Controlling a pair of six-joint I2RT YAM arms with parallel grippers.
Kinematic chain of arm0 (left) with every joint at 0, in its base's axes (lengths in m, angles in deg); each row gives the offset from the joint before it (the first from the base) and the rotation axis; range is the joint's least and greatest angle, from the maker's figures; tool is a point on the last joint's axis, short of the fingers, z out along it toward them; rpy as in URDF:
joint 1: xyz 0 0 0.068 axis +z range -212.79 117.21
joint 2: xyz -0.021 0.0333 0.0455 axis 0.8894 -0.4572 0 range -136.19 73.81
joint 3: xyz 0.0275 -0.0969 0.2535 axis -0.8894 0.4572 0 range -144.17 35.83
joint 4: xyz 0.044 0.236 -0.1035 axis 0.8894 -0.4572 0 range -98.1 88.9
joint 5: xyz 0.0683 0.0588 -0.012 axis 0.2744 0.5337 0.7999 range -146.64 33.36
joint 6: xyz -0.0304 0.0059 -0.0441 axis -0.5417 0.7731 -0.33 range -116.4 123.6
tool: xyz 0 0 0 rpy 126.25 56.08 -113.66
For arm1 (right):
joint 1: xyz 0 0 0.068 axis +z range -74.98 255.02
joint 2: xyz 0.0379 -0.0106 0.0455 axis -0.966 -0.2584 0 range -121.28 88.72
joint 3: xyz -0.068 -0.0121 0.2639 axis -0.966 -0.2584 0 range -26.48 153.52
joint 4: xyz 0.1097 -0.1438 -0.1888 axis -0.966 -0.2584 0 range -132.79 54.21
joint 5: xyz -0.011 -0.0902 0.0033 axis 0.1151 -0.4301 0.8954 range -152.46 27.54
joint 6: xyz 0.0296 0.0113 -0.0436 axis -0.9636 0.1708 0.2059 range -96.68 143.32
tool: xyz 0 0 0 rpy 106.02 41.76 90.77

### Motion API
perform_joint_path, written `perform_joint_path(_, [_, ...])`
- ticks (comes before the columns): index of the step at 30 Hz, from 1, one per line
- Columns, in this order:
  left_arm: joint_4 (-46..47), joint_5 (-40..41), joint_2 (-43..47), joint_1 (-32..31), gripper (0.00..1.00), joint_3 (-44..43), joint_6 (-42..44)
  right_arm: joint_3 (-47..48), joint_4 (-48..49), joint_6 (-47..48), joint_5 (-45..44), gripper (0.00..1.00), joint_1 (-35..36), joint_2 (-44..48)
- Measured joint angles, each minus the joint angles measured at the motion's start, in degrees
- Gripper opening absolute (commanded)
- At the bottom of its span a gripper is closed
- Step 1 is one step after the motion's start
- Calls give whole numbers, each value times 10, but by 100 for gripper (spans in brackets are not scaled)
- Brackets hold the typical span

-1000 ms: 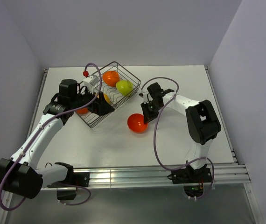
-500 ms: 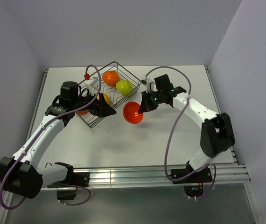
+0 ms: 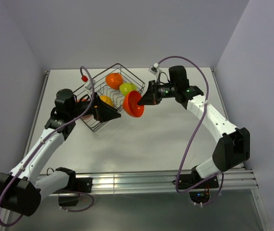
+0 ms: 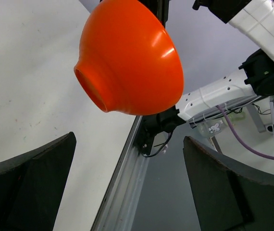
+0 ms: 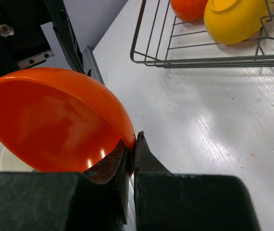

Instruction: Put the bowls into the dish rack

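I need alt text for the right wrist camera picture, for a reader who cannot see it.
The right claw is shut on the rim of a red-orange bowl, held tilted over the white table. Behind it, a wire dish rack holds a yellow bowl and part of an orange bowl.

I see the red-orange bowl hanging tipped on edge beside the wire dish rack, which holds an orange bowl, a lime green bowl and a yellow bowl.
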Motion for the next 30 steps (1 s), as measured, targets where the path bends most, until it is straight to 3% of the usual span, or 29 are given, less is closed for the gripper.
perform_joint_path(15, [13,36,-50,-48,99,-22,-100,0,7,-29,-26,0,6,0])
perform_joint_path(30, [-27,95,-71,-66,98,-61,-85,-1,-12,-15,-69,0,27,0])
